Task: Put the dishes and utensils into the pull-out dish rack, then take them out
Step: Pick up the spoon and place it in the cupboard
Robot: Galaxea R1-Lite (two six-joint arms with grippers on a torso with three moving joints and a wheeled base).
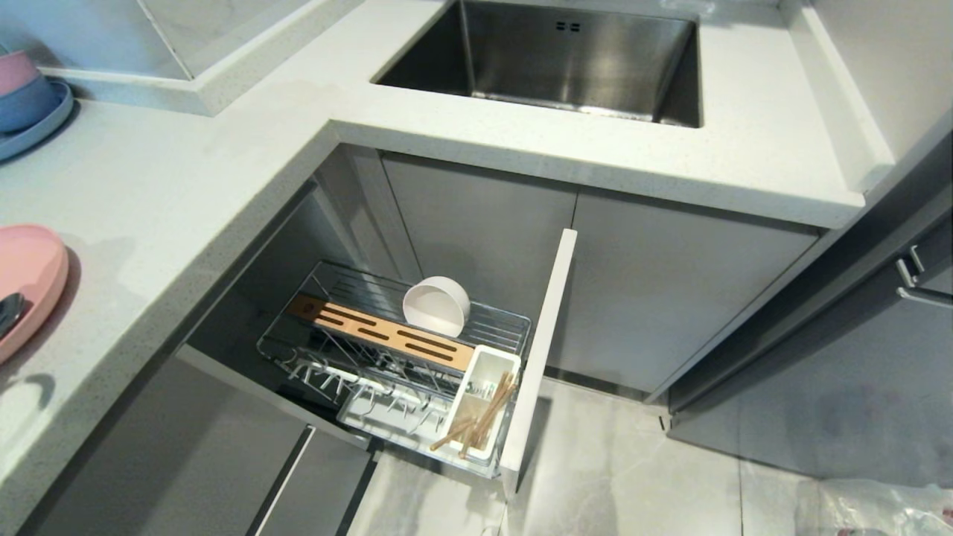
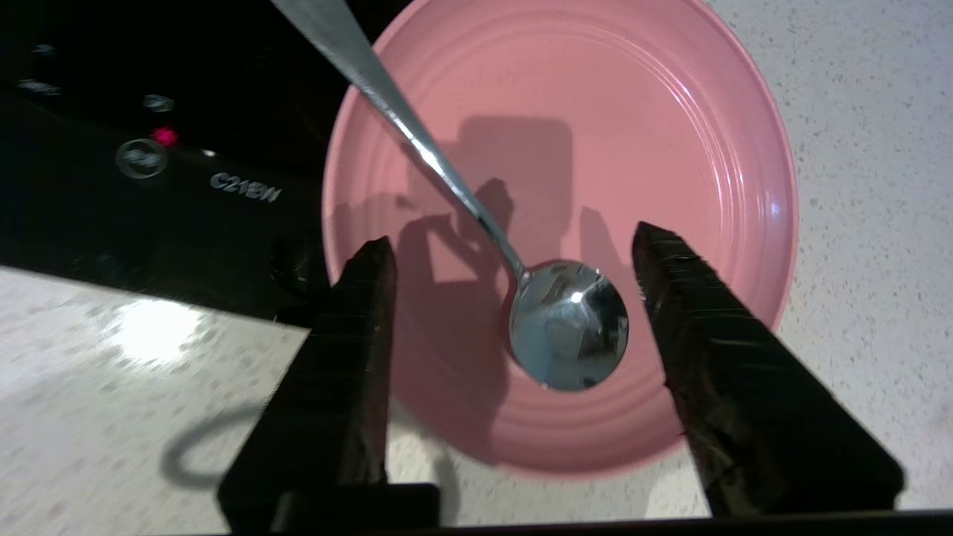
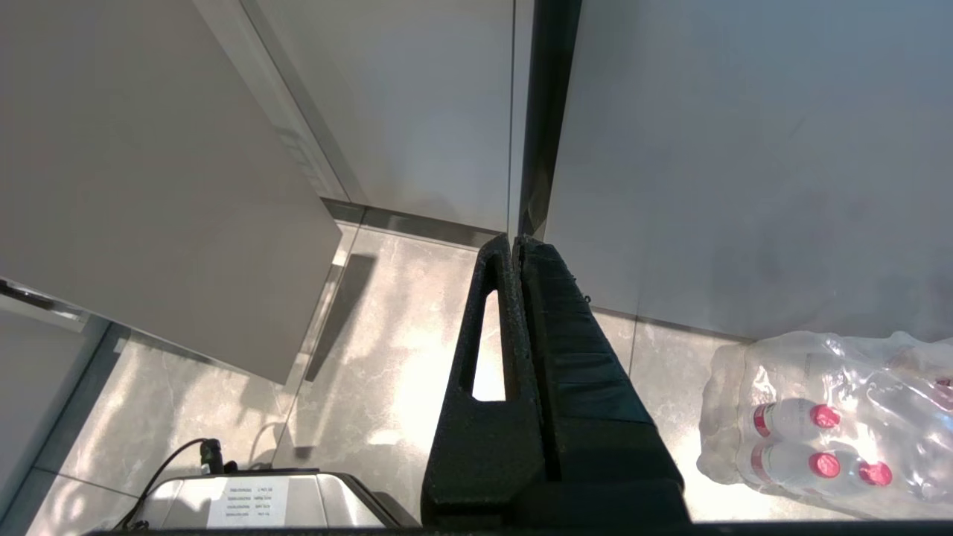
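Observation:
The salmon-pink plate (image 1: 30, 279) lies on the counter at the far left, and the metal spoon (image 1: 9, 313) rests in it. In the left wrist view my left gripper (image 2: 514, 246) hangs open above the plate (image 2: 670, 149), its fingers either side of the spoon's bowl (image 2: 569, 335) without touching it. The pull-out dish rack (image 1: 514, 331) stands open below the counter. The cream-white bowl (image 1: 435, 305) stands on edge in it, and the wooden chopsticks (image 1: 484, 420) lean in the white utensil cup (image 1: 488, 365). My right gripper (image 3: 515, 238) is shut, parked over the floor.
A black cooktop (image 2: 112, 149) lies beside the plate. Stacked pink and blue bowls on a blue plate (image 1: 26, 100) sit at the counter's far left. The steel sink (image 1: 566, 59) is behind. A pack of water bottles (image 3: 834, 424) lies on the floor.

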